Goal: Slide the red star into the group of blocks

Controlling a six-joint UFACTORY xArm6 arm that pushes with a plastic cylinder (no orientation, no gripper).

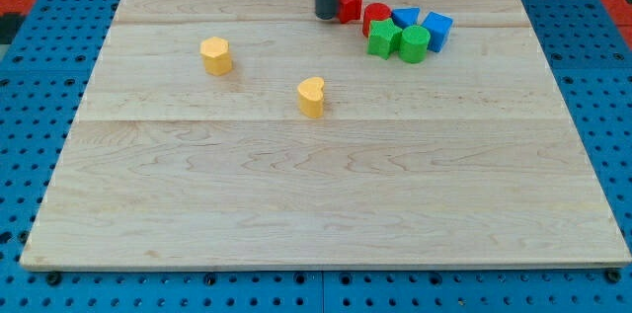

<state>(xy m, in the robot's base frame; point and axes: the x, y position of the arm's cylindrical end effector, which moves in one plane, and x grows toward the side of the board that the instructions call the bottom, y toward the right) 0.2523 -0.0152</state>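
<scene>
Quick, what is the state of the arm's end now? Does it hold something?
No claw: my tip holds nothing and sits at the red star's left side, apparently touching it.

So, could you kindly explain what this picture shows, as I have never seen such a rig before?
Gladly. This is one camera looking down across a wooden board. The dark rod is my arm's end; it has no jaws and holds nothing, it only pushes. My tip rests just left of the red star, near the view's top. To the star's right sits a cluster: a red block, two blue blocks and two green blocks. Two yellow blocks stand apart, further left.
</scene>
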